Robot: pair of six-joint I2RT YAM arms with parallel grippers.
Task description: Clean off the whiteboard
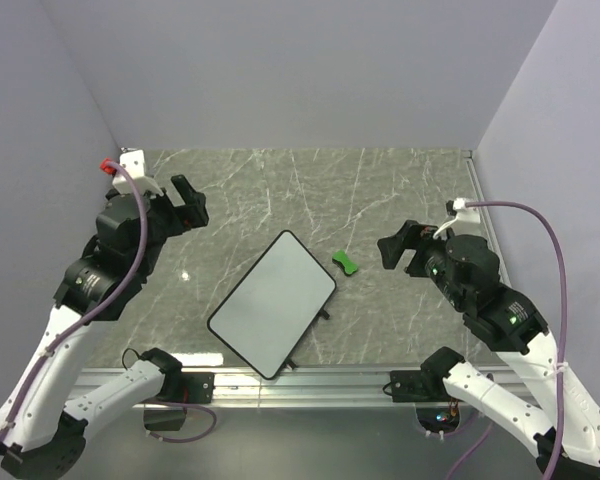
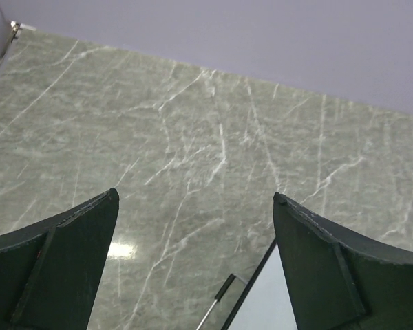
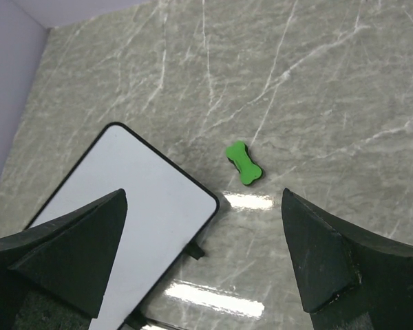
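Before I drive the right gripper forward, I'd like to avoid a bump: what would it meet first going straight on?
Probably the green eraser, almost dead ahead of the open right gripper. The whiteboard sits off to one side. Depth is unclear, so it could touch the table first.

Outward from the silver mounting rail (image 1: 310,385), the left arm (image 1: 85,285) and right arm (image 1: 500,310) show white shell links, black motor joints and lilac cables (image 1: 525,207). Farthest from the rail, the left gripper (image 2: 196,194) has dark wedge-shaped fingers (image 2: 55,268).
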